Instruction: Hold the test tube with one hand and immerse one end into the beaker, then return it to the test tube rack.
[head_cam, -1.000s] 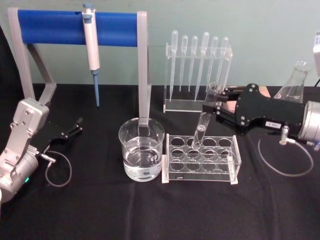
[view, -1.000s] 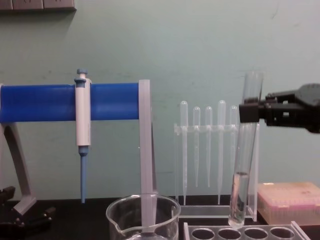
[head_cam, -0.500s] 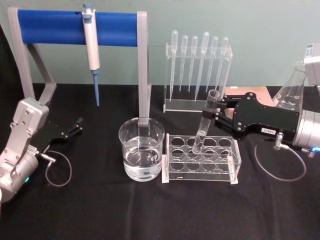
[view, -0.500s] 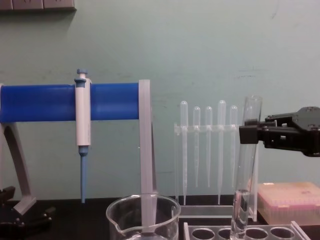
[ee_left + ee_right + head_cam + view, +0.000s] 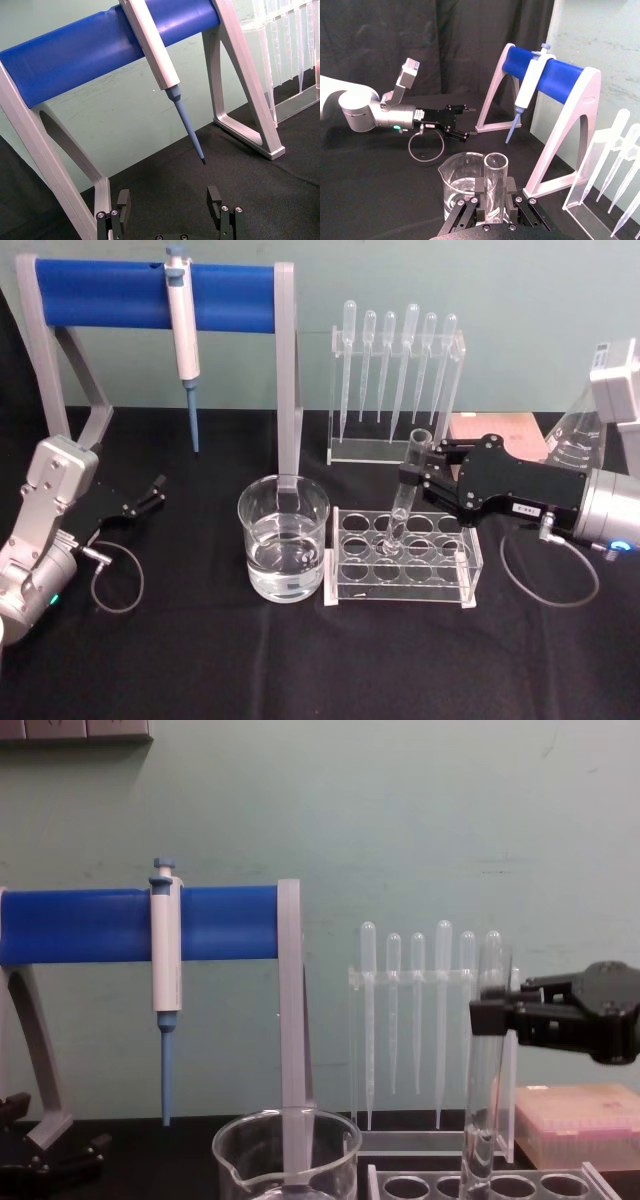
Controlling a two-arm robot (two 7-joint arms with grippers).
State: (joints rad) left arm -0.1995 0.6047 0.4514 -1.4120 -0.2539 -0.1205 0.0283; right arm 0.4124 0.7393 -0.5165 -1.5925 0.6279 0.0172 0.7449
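Now test tube (image 5: 403,498) lower, seemingly inside rack (image 5: 402,558); right gripper (image 5: 409,476) jaws clamped on tube.

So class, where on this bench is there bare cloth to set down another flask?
Bare cloth runs along the front edge, before the beaker and tube rack, and between beaker and left end effector. Crowded: the rack, where the right end effector holds the test tube.
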